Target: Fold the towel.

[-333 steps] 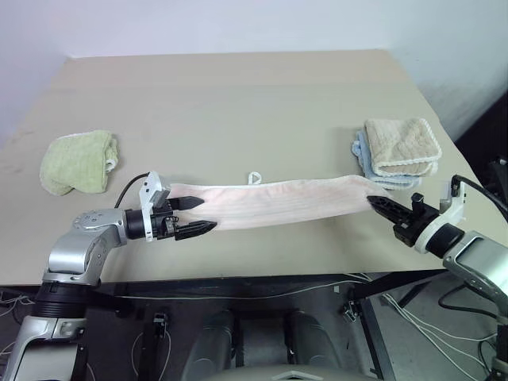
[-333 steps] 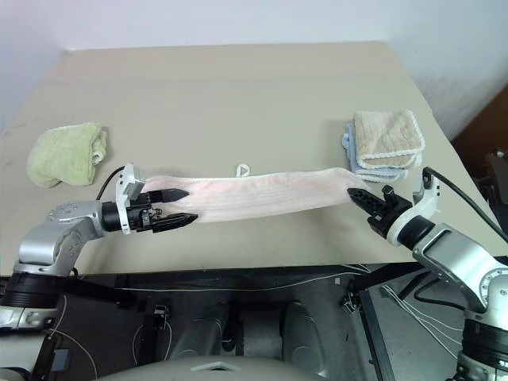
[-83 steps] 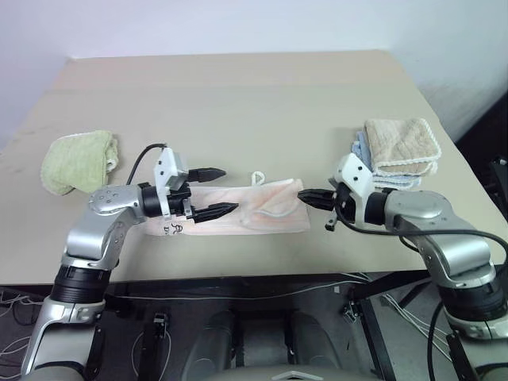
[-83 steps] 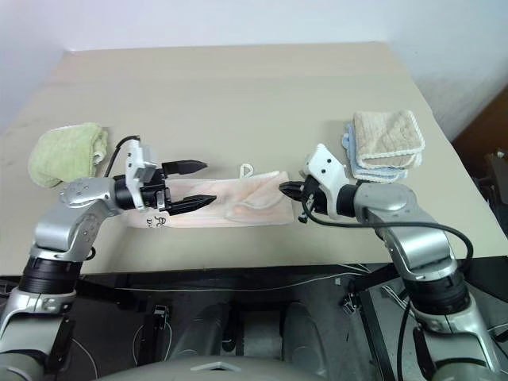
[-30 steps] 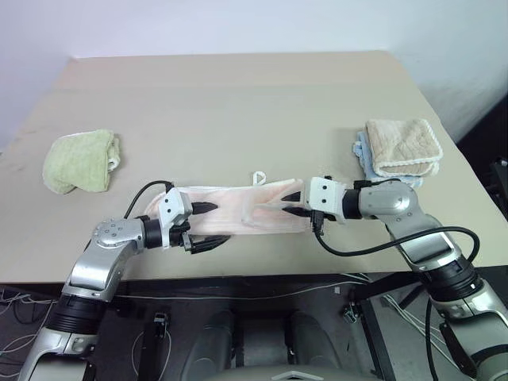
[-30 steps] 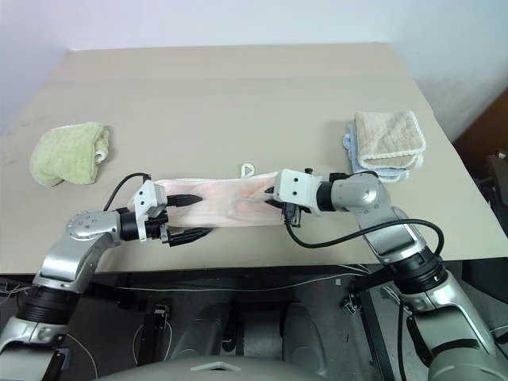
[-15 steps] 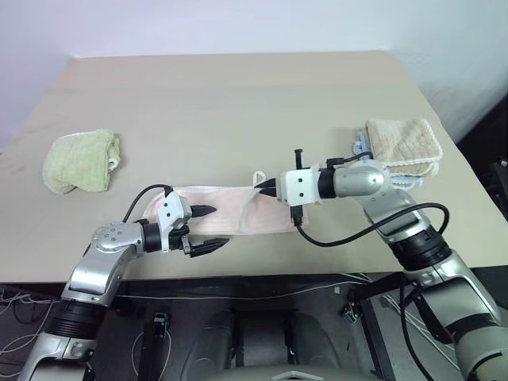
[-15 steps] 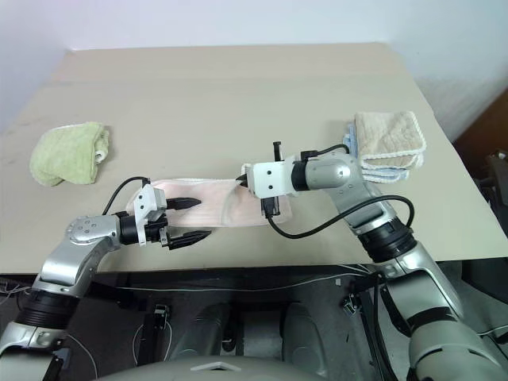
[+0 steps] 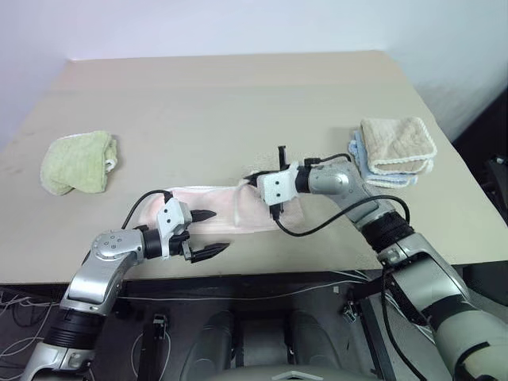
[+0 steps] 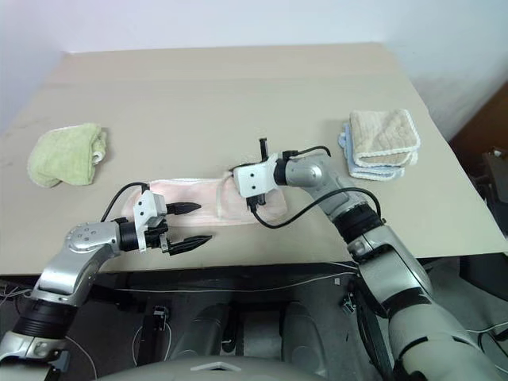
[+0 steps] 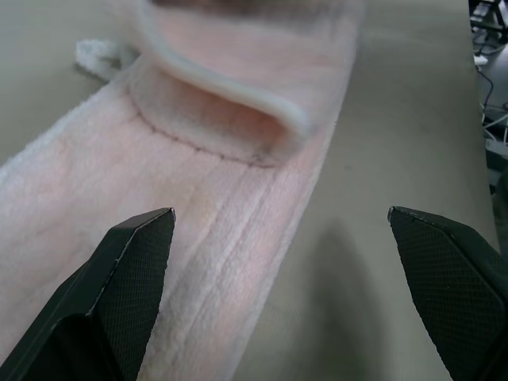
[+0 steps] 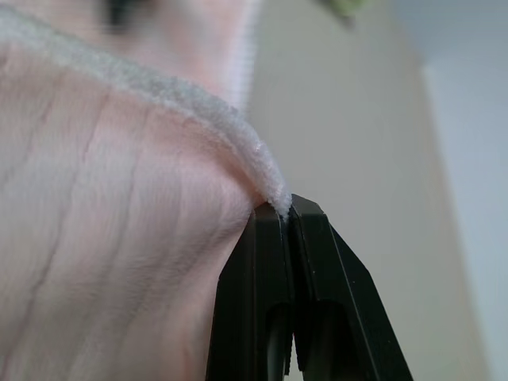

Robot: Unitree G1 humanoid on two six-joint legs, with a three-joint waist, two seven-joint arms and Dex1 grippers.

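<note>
Since one second ago, the right gripper [image 9: 255, 181] has moved the folded-over right end of the towel [image 9: 230, 213] only slightly leftward, and this end still hangs over the middle of the pink strip. Its two black fingers [image 12: 294, 238] are pressed together on the white edge of the towel, and the cloth drapes down from them in a soft curve. The lifted part makes a loose loop, and under it the rest of the towel lies flat on the front part of the table. The left gripper [image 9: 208, 232] stays low at the left end of the towel, and its fingers [image 11: 135, 262] stand wide apart with nothing between them; one is over the pink cloth and the other is over bare table just beside the towel's front edge. A black cable curves from the right wrist over the table top to the right forearm. Farther out, a light green towel [image 9: 78, 162] sits crumpled near the left edge of the table, well apart from the pink one. Near the right edge, a beige towel [image 9: 398, 144] with white scalloped edging lies folded on top of a pale blue cloth [image 9: 381, 179].
</note>
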